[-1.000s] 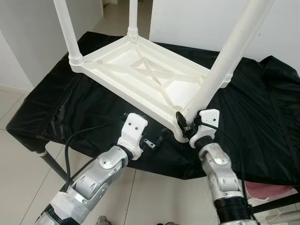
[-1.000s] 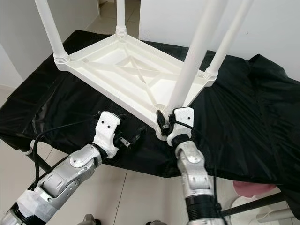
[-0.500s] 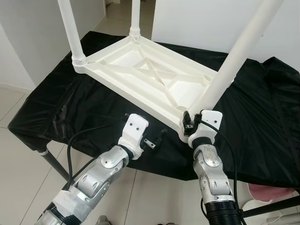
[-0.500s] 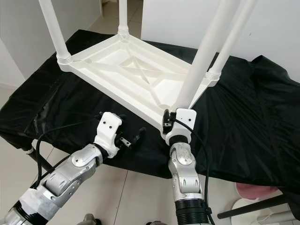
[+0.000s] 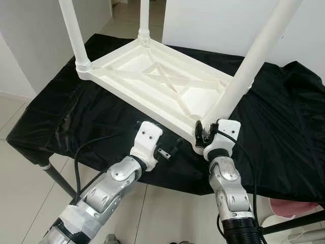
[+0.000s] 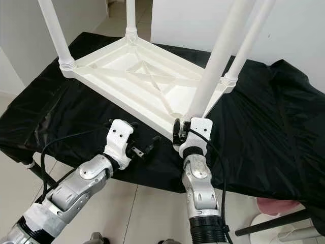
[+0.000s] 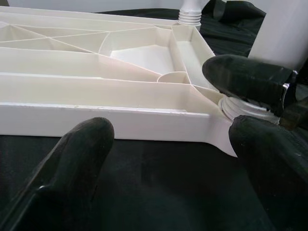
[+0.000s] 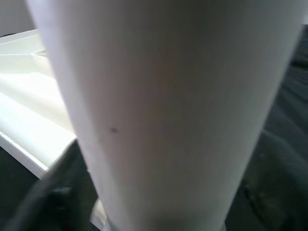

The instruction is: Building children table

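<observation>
Your right gripper (image 5: 203,133) reaches forward about level, fingers closed around something white; your left gripper (image 5: 167,151) reaches forward low, fingers (image 7: 77,159) spread apart

A home room, going by its pale tiled floor (image 5: 20,203), plain white walls (image 5: 213,25) and cloth-draped folding table (image 5: 101,112).
</observation>
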Motion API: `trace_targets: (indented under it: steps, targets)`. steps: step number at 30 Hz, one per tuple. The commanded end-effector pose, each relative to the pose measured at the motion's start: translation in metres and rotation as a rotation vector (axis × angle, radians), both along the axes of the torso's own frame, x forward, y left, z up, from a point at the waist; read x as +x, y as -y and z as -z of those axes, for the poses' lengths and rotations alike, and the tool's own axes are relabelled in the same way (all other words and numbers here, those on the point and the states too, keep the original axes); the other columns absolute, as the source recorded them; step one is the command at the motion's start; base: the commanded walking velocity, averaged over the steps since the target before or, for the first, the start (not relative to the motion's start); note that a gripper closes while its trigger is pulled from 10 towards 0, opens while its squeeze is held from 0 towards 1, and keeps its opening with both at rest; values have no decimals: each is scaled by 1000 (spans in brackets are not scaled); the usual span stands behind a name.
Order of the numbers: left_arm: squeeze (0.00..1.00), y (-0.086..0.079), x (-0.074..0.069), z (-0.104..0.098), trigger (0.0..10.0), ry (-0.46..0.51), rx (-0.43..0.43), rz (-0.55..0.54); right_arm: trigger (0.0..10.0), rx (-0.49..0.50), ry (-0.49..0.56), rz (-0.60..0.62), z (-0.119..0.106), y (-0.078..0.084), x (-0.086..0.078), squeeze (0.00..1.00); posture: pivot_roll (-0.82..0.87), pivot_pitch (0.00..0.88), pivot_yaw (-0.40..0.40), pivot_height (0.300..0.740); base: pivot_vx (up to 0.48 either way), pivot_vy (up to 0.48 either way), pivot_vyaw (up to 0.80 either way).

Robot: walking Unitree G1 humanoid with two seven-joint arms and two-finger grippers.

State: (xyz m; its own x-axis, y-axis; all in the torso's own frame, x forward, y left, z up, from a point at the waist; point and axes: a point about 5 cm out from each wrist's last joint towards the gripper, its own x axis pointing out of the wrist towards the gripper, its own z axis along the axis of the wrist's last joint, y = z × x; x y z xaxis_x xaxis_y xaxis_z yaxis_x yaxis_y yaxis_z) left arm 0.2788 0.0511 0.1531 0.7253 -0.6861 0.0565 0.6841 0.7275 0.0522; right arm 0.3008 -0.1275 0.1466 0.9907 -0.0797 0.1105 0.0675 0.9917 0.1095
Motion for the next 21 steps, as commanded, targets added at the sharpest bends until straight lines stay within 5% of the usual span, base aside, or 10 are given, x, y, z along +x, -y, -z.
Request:
trace_targets:
  steps: [1, 2, 4, 6, 21]
  targets:
    - [0, 6, -7, 1, 10000, -13, 13, 228, 10000, 15, -39, 7, 12, 2, -4, 1000, 23, 82, -57, 740, 0, 0, 0]
    - [0, 5, -7, 1, 10000, -18, 11, 226, 10000, 3, -37, -9, 13, 3, -4, 710, 25, 79, -59, 740, 0, 0, 0]
    - [0, 5, -7, 1, 10000, -21, 10, 226, 10000, -5, -36, -21, 13, 3, -4, 710, 25, 79, -59, 740, 0, 0, 0]
    - [0, 4, -6, 0, 10000, -24, 6, 218, 10000, -9, -31, -70, 14, 3, -3, 0, 25, 76, -65, 740, 0, 0, 0]
    - [0, 3, -2, 4, 10000, -65, 26, 177, 10000, -201, 31, -546, 2, 24, 11, 0, 10, 62, -54, 740, 0, 0, 0]
